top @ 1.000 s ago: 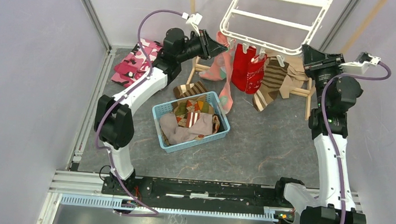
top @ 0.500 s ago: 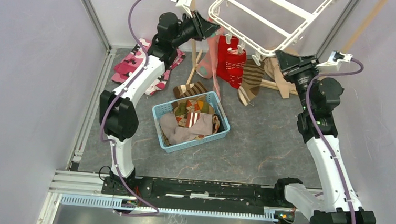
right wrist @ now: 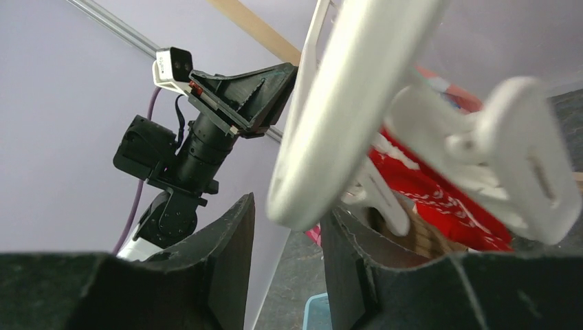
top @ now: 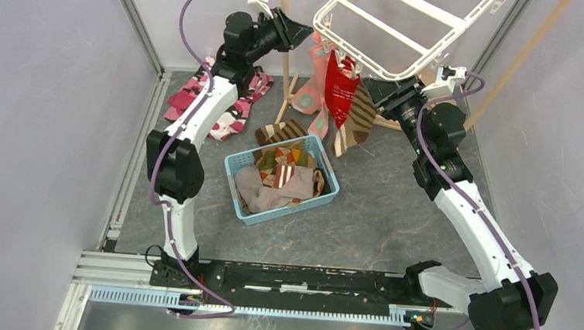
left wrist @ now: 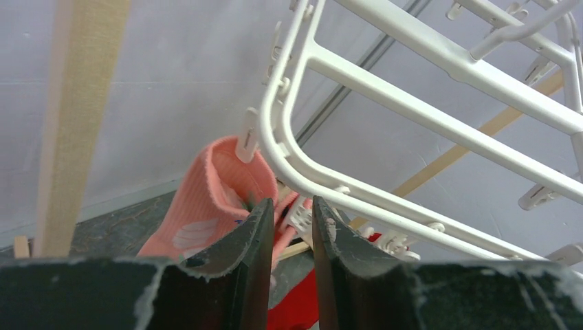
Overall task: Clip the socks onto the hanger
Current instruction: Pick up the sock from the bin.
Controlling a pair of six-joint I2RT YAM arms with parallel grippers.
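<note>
Left wrist view: the white hanger [left wrist: 426, 93] slants across the upper right. Its rounded corner lies just past the left gripper [left wrist: 292, 203], whose fingers stand a narrow slit apart — I cannot tell whether they pinch anything. A salmon-pink sock [left wrist: 206, 220] hangs pegged at that corner, with a wooden pole [left wrist: 75, 103] near on the left. The right gripper [right wrist: 287, 206] stands parted just beneath the hanger's near rim, not clamped. From above, a red sock [top: 339, 91] and a brown striped sock [top: 358, 123] crowd that rim; bare floor [top: 394, 211] lies right of the blue basket [top: 326, 194].
</note>
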